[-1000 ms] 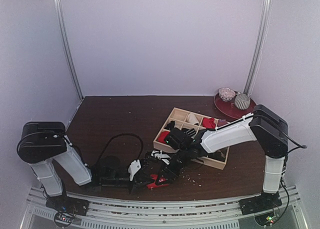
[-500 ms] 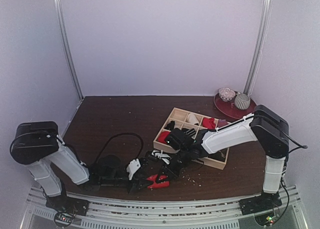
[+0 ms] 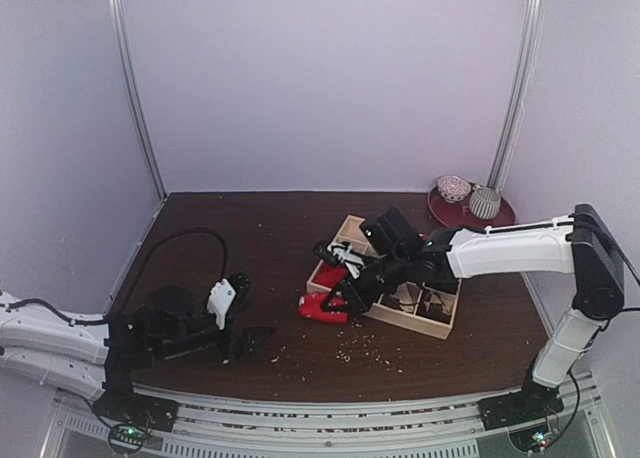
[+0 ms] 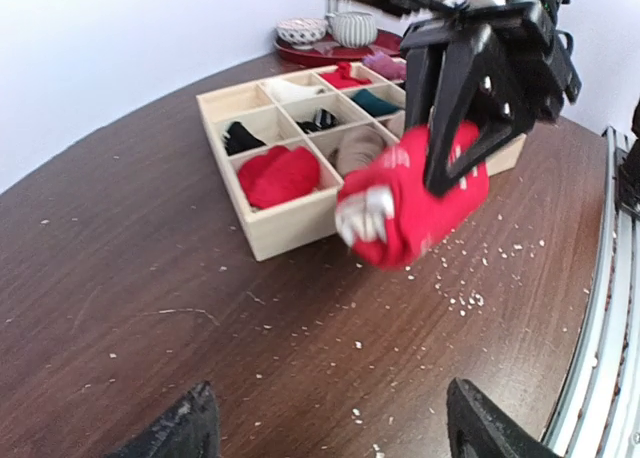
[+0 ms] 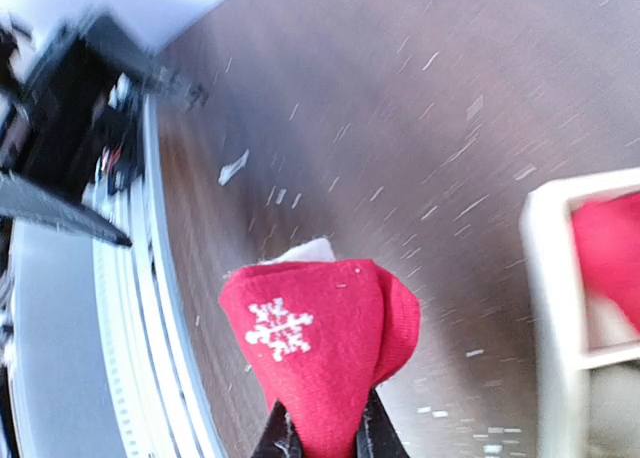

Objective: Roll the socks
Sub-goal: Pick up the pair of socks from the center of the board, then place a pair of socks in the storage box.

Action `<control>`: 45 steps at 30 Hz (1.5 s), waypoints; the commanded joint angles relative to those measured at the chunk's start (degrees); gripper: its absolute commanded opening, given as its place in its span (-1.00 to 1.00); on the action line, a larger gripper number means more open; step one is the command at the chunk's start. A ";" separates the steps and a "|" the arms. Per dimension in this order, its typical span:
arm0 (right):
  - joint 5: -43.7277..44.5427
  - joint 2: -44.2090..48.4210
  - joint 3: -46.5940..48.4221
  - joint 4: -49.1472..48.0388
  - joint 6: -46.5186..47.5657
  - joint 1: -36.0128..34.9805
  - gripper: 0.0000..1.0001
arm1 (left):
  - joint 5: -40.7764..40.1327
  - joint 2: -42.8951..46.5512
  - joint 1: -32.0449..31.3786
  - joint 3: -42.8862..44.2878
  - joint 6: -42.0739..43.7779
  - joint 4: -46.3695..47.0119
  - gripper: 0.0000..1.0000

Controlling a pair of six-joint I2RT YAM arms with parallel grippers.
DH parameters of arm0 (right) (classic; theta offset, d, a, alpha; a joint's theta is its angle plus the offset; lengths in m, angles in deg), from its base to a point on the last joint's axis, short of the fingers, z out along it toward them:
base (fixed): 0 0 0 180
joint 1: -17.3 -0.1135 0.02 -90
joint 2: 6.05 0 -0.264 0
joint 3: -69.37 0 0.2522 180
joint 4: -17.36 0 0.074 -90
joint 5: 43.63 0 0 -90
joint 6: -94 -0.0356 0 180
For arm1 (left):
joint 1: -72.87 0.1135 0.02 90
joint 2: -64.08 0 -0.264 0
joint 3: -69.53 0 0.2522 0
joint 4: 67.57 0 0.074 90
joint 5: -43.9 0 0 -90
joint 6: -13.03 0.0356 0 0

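Nearest you, your left claw [image 4: 330, 433] sat low over the dark brown surface [image 3: 250, 238] with its two black fingers spread wide and nothing between them. White crumbs lay scattered ahead of it. Farther in, your right claw [image 5: 325, 436] was clamped on the rolled red sock [image 4: 410, 203], whose white-grey striped cuff faced the left arm and whose side carried a white snowflake. The bundle hung just beside the near corner of the wooden divided box [image 4: 285, 228]. One near compartment held a red fabric item [image 4: 275, 173]. At the back right, a red tray [image 3: 470, 220] carried two patterned round items.
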 commanded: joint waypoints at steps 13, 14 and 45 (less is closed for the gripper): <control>18.63 0.28 11.74 -0.49 5.33 18.95 -1.00 | -6.60 2.41 2.07 8.35 -0.32 -7.24 0.96; 19.80 -1.32 12.98 -0.35 5.68 19.34 -1.00 | -6.68 1.50 2.25 8.90 -0.02 -6.61 0.96; 37.16 -30.48 33.13 3.18 -9.58 18.92 -1.00 | -3.01 -6.26 2.55 8.22 4.73 -2.88 0.96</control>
